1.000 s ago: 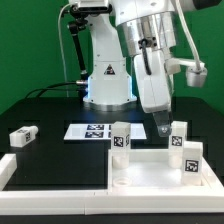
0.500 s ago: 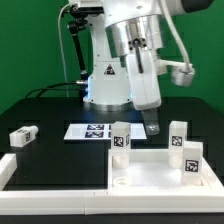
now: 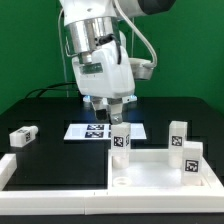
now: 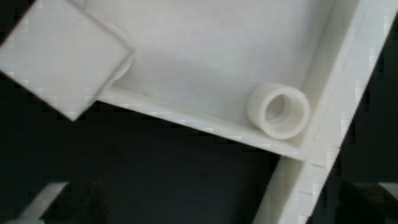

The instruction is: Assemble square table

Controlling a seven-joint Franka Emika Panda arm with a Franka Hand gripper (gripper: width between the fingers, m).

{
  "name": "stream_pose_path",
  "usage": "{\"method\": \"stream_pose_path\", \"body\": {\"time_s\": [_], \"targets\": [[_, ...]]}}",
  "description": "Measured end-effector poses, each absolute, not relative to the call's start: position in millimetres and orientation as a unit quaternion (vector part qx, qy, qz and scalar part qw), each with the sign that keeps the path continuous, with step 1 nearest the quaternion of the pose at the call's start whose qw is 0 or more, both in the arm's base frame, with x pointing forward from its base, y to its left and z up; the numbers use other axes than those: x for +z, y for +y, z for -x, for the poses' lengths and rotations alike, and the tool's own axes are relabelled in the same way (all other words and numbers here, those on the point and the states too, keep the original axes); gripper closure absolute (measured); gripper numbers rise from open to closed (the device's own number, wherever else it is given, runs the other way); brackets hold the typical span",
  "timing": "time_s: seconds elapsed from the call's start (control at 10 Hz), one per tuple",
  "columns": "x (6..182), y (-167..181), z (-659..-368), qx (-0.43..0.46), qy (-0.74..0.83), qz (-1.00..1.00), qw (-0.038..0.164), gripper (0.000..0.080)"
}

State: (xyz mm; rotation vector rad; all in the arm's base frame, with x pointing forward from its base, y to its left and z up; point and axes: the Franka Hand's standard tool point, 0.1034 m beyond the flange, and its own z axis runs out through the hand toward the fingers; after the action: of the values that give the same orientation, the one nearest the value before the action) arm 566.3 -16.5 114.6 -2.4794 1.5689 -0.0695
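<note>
So far I count three leg blocks (image 3: 121,139) upright on the square top (image 3: 150,172) at 5 o'clock; a fourth leg (image 3: 22,136) lies at 9 o'clock. My gripper (image 3: 106,113) hovers, seemingly spread and empty.

Bright, even light; soft shadows; glare on white plastic; blurry, soft-focus wrist view

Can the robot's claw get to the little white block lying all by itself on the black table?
Probably yes. The leg block lies alone toward the exterior view's left, nothing on or against it. The gripper hangs near the square top, and only bare table lies between them.
</note>
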Motion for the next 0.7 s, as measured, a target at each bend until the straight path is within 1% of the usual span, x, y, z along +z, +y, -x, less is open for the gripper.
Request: {"method": "stream_pose_path", "body": {"time_s": [0.3, 0.4, 0.5, 0.6, 0.7], "targets": [[113.9, -17, -566, -0.034, 0.439, 0.892, 0.099, 0.0151], [111.2, -23, -562, -0.038, 0.388, 0.916, 0.095, 0.0151], [104.4, -40, -551, -0.037, 0.338, 0.936, 0.089, 0.0151], [101.4, -58, -538, -0.040, 0.310, 0.946, 0.084, 0.0151], [99.2, -81, -521, -0.044, 0.234, 0.968, 0.078, 0.0151]]}}
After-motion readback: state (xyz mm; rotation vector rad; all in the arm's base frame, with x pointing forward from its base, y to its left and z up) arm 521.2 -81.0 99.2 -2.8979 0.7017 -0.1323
